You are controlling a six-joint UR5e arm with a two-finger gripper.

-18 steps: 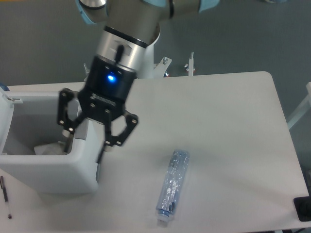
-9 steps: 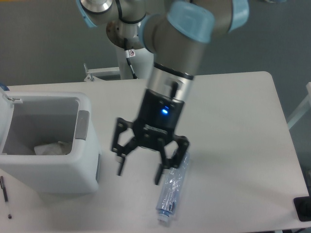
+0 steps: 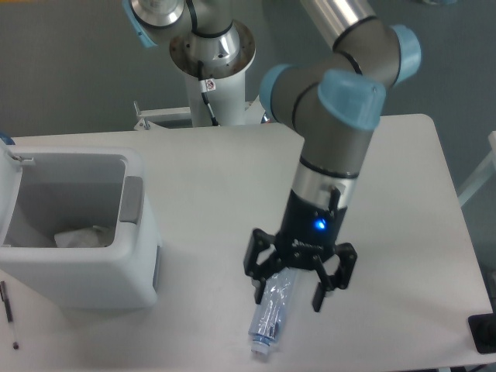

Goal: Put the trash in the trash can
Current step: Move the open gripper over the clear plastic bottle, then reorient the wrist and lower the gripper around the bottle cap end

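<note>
The gripper point(image 3: 288, 297) now hangs over the upper end of the plastic bottle point(image 3: 271, 314), its two black fingers point(image 3: 320, 290) spread wide with one on each side of the bottle and nothing clamped between them. Half a second ago it was a little further left, with the bottle just beside its right-hand finger; a second ago it was over the rim of the trash can point(image 3: 93, 271). The arm has swung across the table point(image 3: 232, 186) from the bin to the bottle, and the blue light on the wrist has travelled with it.

The bottle lies where it lay before, on the table near the front edge, tilted with its white cap point(image 3: 260, 348) toward the front and its top end now covered by the gripper. The crumpled paper wrapper point(image 3: 80, 236) sits inside the trash can, low against the grey inner wall, unmoved. The trash can stands at the left of the table, well apart from the bottle, its grey handle tab point(image 3: 132, 200) facing the arm. A pen point(image 3: 8, 310) lies beside the bin at the left edge.
</note>
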